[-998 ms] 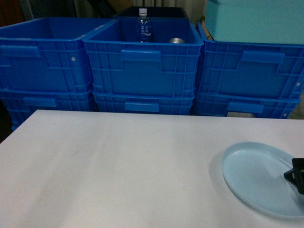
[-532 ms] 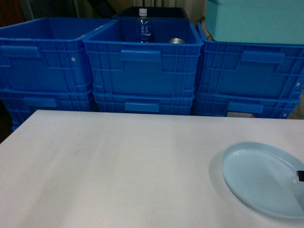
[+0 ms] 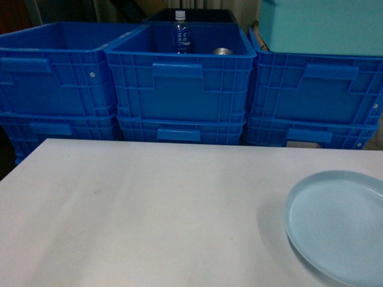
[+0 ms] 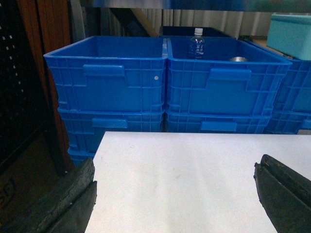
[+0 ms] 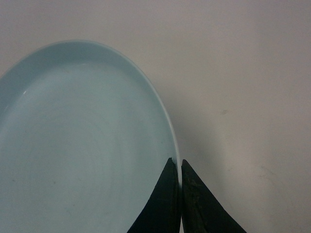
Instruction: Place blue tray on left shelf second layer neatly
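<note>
The right hand [image 5: 180, 167] pinches the rim of the blue tray [image 3: 338, 222] above the white surface [image 3: 149, 209], the left hand [image 4: 175, 187] gapes wide, and the whole carry to the shelf remains.

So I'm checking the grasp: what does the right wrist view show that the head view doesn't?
Only the right wrist view shows the right gripper, its fingers pinched on the blue tray rim. Only the head view shows the stacked blue crates, the water bottle in the middle one, and the turquoise box. Both show the tray and the white table.
</note>
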Tool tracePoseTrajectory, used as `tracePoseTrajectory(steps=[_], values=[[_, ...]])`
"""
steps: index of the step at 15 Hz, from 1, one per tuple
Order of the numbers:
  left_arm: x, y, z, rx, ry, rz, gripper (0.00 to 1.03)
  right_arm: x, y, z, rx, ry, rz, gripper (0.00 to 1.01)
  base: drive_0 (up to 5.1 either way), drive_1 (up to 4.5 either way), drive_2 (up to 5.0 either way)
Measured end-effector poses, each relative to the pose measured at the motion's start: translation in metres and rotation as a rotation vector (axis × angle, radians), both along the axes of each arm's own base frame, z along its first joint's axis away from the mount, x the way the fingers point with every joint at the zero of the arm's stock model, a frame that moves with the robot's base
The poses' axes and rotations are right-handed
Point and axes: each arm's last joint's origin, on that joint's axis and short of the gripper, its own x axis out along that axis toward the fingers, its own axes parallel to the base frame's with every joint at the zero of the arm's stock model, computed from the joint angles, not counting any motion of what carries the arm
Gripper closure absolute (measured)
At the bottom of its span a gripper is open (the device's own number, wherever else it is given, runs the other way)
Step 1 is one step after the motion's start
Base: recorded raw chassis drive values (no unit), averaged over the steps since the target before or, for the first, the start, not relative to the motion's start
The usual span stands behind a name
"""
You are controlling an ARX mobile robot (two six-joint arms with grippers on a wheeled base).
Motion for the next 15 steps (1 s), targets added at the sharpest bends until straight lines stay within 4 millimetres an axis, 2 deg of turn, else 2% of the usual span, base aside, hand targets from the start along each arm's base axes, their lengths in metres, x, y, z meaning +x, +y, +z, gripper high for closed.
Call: tracePoseTrajectory(steps=[2, 5, 7, 10, 11, 13, 15], values=[[0.0, 0.0, 0.0, 0.0, 0.0, 0.0, 0.05, -0.009, 0.001, 0.019, -0.002, -0.083, 0.024, 0.99, 0.0, 0.0, 0.0], [0.0, 0.0, 0.0, 0.0, 0.0, 0.0, 0.05, -0.038, 0.008, 0.061, -0.028, -0.245, 0.072, 0.99, 0.0, 0.0, 0.0], [0.0, 0.0, 0.0, 0.0, 0.0, 0.0, 0.05, -0.057, 0.014, 0.091, -0.055, -0.363, 0.106, 0.99, 0.0, 0.0, 0.0], [0.0, 0.0, 0.0, 0.0, 0.0, 0.0, 0.05, -0.078, 0.027, 0.122, -0.066, -0.491, 0.152, 0.99, 0.0, 0.0, 0.0], [0.0, 0.0, 0.0, 0.0, 0.0, 0.0, 0.05, -0.09, 0.034, 0.132, -0.048, -0.525, 0.179, 0.99, 0.0, 0.0, 0.0], [0.0, 0.0, 0.0, 0.0, 0.0, 0.0, 0.05, -0.106, 0.039, 0.141, -0.031, -0.561, 0.188, 0.99, 0.0, 0.0, 0.0], [0.0, 0.0, 0.0, 0.0, 0.0, 0.0, 0.05, -0.127, 0.043, 0.14, -0.016, -0.575, 0.192, 0.99, 0.0, 0.0, 0.0]])
